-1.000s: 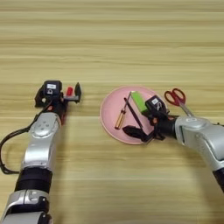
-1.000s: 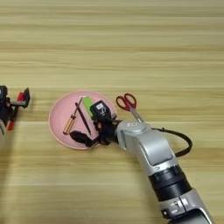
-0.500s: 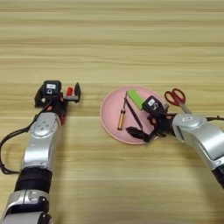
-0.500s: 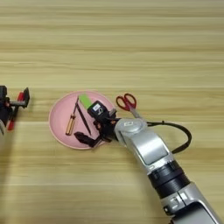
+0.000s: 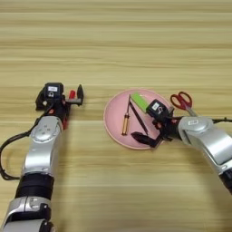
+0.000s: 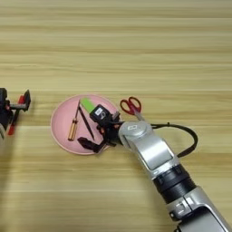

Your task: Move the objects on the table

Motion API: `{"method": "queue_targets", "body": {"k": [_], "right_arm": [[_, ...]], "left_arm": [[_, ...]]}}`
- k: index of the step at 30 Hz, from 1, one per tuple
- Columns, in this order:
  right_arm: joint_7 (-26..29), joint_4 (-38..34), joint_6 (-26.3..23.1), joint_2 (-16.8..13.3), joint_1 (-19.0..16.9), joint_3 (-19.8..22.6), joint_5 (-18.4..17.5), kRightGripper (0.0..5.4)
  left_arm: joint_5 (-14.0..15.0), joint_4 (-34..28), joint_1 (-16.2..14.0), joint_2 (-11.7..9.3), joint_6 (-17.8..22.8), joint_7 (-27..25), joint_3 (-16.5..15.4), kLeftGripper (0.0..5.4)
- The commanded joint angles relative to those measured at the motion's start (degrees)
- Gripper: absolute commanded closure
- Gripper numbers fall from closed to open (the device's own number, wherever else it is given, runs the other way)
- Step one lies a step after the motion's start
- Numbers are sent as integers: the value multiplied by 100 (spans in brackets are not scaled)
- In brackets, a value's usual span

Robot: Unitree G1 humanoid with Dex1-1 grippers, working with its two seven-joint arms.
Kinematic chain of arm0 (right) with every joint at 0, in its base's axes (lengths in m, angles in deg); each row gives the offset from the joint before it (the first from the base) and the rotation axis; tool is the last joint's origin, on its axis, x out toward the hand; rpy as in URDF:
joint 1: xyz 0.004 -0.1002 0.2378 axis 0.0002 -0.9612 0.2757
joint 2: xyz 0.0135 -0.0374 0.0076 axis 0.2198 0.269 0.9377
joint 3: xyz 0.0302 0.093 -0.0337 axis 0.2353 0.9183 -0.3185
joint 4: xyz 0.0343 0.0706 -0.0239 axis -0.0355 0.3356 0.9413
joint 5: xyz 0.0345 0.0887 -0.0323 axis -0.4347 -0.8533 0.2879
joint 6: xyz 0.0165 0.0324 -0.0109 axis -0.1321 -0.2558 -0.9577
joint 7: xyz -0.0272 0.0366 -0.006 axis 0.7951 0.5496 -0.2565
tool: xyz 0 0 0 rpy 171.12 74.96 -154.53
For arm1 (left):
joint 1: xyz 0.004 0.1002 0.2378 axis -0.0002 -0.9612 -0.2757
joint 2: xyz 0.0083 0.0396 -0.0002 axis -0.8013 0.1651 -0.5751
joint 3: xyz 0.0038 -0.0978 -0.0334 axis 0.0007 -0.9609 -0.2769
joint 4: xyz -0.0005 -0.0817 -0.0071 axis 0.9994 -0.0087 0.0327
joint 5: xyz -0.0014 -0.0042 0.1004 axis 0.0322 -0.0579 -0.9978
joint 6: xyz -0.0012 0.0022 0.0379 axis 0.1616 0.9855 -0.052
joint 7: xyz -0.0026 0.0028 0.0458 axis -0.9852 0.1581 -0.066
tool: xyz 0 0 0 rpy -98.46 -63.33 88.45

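On the light-wood worktop (image 5: 136,54), the round pink plate (image 5: 113,120) carries an orange-handled screwdriver (image 5: 124,124), black pen (image 5: 137,117) and green block (image 5: 139,101), the right tool (image 5: 152,136) spread open over its rim, while the left tool (image 5: 63,103) stands open and empty by the red-capped marker (image 5: 69,105).

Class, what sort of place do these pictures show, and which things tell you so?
Probably a robot test bench: a bare wooden table, a pink plate holding small tools, and red-handled scissors beside it.

Screwdriver (image 5: 124,124), pen (image 5: 137,117), block (image 5: 139,101) on plate (image 5: 113,118), scissors (image 5: 182,100) right, marker (image 5: 68,108) left
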Motion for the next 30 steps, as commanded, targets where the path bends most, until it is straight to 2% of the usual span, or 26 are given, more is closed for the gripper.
{"method": "queue_targets", "body": {"k": [1,30], "right_arm": [[21,281,-165,-45,-110,-137,153,0],[207,341,-244,-97,-113,-218,159,260]], "left_arm": [[-6,-7,34,9,28,15,-2,3],[2,-85,1,15,47,33,-31,0]]}}
